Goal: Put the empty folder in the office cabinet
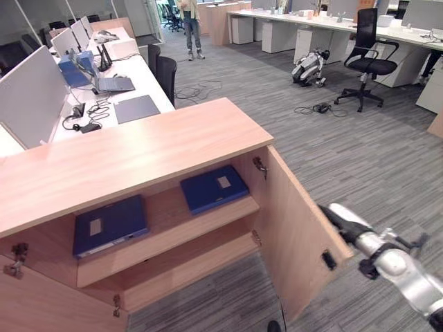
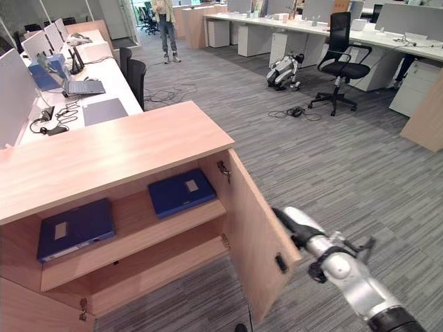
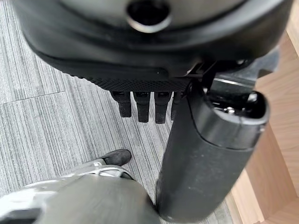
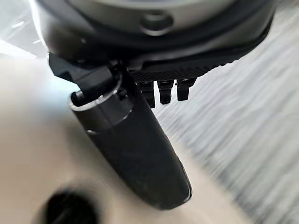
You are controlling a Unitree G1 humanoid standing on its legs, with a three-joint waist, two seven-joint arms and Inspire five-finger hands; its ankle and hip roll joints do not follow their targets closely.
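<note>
Right hand (image 2: 294, 220): nearest the camera, at the outer edge of the cabinet door (image 2: 256, 242); fingers straight, nothing held.
Left hand (image 3: 154, 100): over carpet just beside the cabinet (image 1: 131, 152); fingers relaxed, empty.
Folders: two blue ones flat on the cabinet's upper shelf, right folder (image 1: 213, 187) near the door hinge, left folder (image 1: 109, 225) well apart from it.
Step, judged: closing the door; push flat and steadily.
Labels: pale tag on each folder, writing illegible.
</note>
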